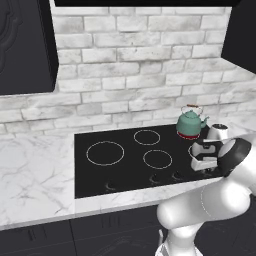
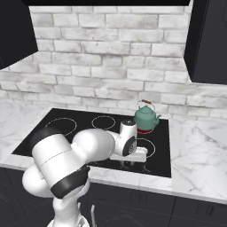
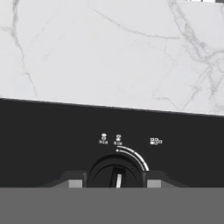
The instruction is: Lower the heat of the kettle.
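- The pincer (image 3: pixel 115 183) is bracketing a black stove knob (image 3: pixel 115 175), a fingertip (image 3: pixel 75 181) sitting close on each side; actual contact cannot be told.
- The kettle (image 1: pixel 191 123) is standing on the glowing red back-right burner (image 1: pixel 188 135) of the black cooktop (image 1: pixel 95 175).
- White marble bench (image 1: pixel 30 175) and a pale brick wall (image 1: pixel 140 65) are surrounding it.

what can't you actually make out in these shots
- Knob, hand view: its lower part is hidden behind the grey gripper body.
- Labels above the knob: too small to read.
- Pincer contact with the knob: can't tell.
- Front burner ring, right base view: partly hidden by the arm.
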You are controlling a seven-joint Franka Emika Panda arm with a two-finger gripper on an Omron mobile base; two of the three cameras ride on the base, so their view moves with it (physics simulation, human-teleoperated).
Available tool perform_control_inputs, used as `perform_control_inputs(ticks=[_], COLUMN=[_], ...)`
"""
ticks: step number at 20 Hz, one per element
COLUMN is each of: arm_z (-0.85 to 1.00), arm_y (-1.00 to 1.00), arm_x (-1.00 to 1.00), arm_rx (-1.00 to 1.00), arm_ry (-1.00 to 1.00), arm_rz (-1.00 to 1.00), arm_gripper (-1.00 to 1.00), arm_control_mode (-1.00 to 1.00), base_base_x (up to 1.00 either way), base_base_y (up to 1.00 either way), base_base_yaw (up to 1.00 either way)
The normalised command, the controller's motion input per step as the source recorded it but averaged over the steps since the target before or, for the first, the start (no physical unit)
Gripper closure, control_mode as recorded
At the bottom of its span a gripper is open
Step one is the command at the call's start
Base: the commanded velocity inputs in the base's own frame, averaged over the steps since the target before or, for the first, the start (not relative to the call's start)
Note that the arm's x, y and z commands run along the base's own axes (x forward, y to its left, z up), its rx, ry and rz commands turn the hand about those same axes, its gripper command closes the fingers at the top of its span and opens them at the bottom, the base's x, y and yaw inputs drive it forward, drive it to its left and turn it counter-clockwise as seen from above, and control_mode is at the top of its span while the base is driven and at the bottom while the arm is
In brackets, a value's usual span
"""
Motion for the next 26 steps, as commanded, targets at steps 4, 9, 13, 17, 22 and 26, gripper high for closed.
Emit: perform_control_inputs(ticks=[4, 9, 13, 17, 22, 26], arm_z=[-0.08, 0.0, -0.03, -0.03, -0.02, -0.02], arm_y=[0.04, 0.02, 0.05, 0.0, 0.0, 0.0], arm_x=[-0.1, -0.11, -0.09, -0.16, -0.16, -0.2], arm_rx=[-0.01, 0.0, 0.0, 0.0, 0.0, 0.0], arm_ry=[0.0, 0.0, 0.0, 0.0, 0.0, 0.0], arm_rz=[-0.2, -0.25, -0.25, -0.26, -0.27, -0.27], arm_gripper=[1.0, 1.0, 1.0, 1.0, 1.0, 1.0], arm_control_mode=[-1.0, -1.0, -1.0, -1.0, -1.0, -1.0], base_base_x=[0.0, 0.0, 0.0, 0.0, 0.0, 0.0], base_base_y=[0.0, 0.0, 0.0, 0.0, 0.0, 0.0], base_base_yaw=[0.0, 0.0, 0.0, 0.0, 0.0, 0.0])
